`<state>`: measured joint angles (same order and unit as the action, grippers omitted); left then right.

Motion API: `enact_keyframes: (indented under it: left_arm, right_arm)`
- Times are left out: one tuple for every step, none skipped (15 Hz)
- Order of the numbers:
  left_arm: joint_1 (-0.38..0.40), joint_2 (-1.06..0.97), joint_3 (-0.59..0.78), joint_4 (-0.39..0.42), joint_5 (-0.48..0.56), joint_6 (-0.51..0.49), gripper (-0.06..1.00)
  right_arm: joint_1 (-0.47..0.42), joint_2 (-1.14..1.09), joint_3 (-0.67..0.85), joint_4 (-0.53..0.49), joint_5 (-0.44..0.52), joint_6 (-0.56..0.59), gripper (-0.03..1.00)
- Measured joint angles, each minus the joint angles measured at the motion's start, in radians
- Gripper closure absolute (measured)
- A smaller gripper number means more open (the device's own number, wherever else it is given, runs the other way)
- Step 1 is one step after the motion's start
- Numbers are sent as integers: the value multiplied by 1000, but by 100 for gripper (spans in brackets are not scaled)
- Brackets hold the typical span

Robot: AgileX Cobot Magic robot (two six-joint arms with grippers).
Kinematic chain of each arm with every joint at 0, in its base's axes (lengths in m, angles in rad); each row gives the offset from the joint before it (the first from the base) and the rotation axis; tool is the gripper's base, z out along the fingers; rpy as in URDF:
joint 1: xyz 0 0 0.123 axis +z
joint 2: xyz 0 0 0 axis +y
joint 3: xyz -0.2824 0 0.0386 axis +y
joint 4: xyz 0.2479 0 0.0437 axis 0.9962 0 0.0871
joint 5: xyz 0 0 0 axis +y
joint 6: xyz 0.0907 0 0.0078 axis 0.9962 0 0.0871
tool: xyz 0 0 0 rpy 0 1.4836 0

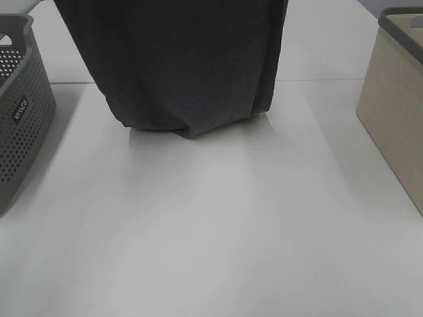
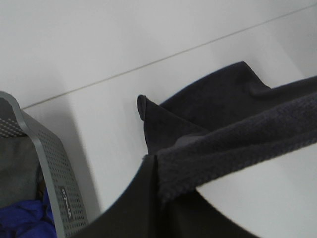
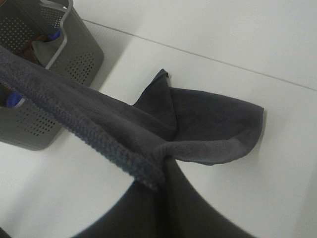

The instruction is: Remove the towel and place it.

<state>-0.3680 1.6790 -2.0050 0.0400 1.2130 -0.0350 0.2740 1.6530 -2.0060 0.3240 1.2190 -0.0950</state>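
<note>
- Towel (image 1: 188, 59) hangs as a dark sheet at the far middle, its folded lower end on the desk (image 1: 211, 231).
- Left end effector (image 2: 154, 166) and right end effector (image 3: 161, 174) are each clamped on its upper edge.
- Grey basket (image 1: 20, 132), holding blue and grey cloth, stands at the left.
- Beige bin (image 1: 396, 112) stands at the right; both are apart from the towel.

From high up we look down on the table (image 1: 211, 231), the towel (image 1: 185, 59) near the view's top edge, a grey basket (image 1: 26, 125) at its left and a beige bin (image 1: 396, 119) at its right. Our two wrist cameras sit close over the towel's upper edge, looking down past it; all three views share towel, basket and table.
</note>
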Motion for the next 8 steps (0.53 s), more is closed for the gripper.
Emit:
enact_keyframes:
  left_arm:
    - [-1,-47,68,-18,-5,0,94]
    - [-3,-94,127,-29,-8,0,94]
    - [-3,-145,185,-40,-13,-1,94]
    - [-4,-197,252,-59,-21,-3,94]
    - [-6,-217,286,-67,-23,-7,94]
    - [-10,-263,348,-85,-30,-15,94]
    - [-11,-312,414,-101,-37,-24,94]
    - [-11,-360,469,-118,-40,-26,94]
  right_arm:
    - [3,-48,50,7,0,0,95]
    - [7,-91,93,17,0,0,95]
    - [10,-137,137,29,-1,0,95]
    - [11,-188,188,44,-2,0,95]
    - [11,-214,211,49,-2,0,95]
    - [12,-257,268,54,-1,0,95]
    - [12,-301,327,62,-1,3,95]
    - [13,-338,382,74,-1,9,95]
